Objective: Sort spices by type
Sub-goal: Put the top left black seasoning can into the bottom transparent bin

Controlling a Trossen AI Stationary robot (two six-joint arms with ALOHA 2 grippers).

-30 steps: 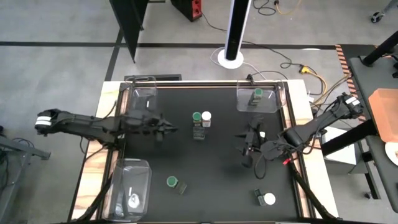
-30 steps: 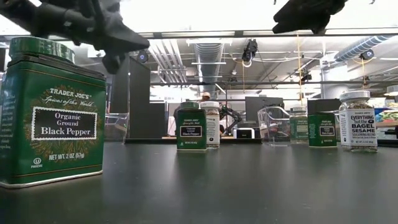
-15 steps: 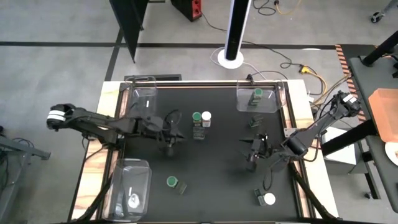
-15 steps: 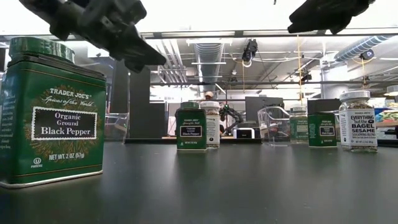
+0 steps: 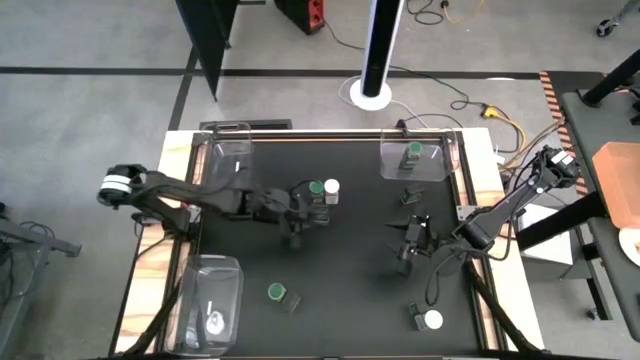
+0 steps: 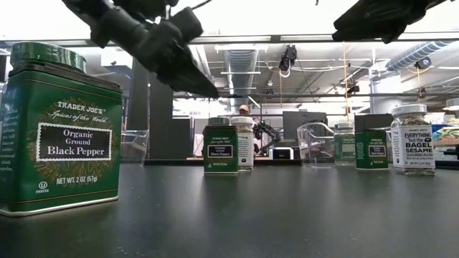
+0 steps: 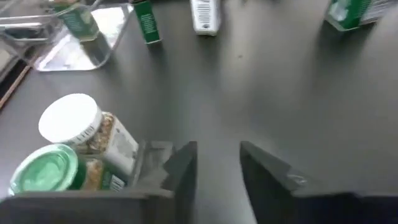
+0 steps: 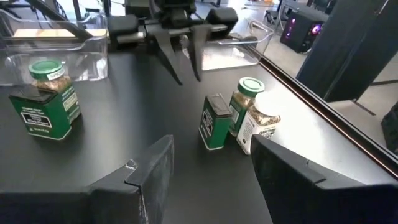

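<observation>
Left gripper [image 5: 297, 222]: it is in the middle of the high view, just left of and below the centre group of spices. Its fingers are apart with a narrow gap and nothing between them, as the left wrist view shows.
Change: one second ago this gripper was near the left edge of the black mat with fingers pressed together; now the arm has reached toward the centre and the fingers have begun to spread. I judge that it prepares to pick one jar from the centre group.
Centre group: a green-lid jar [image 5: 316, 189] and a white-lid jar [image 5: 332, 187] stand touching, with a green tin [image 5: 318, 212] just below them in the high view.
Right gripper [image 5: 405, 251]: it waits in the right middle of the high view, fingers spread, holding nothing.
Other spices: a green-lid jar in the upper right tray [image 5: 434, 167]; a green tin [image 5: 281, 295] at lower centre; a white-lid jar [image 5: 428, 320] at lower right; a white lid in the lower left tray [image 5: 229, 275].
In the way: the three centre containers stand very close, so, I think, the fingers could push a neighbour when closing.
</observation>
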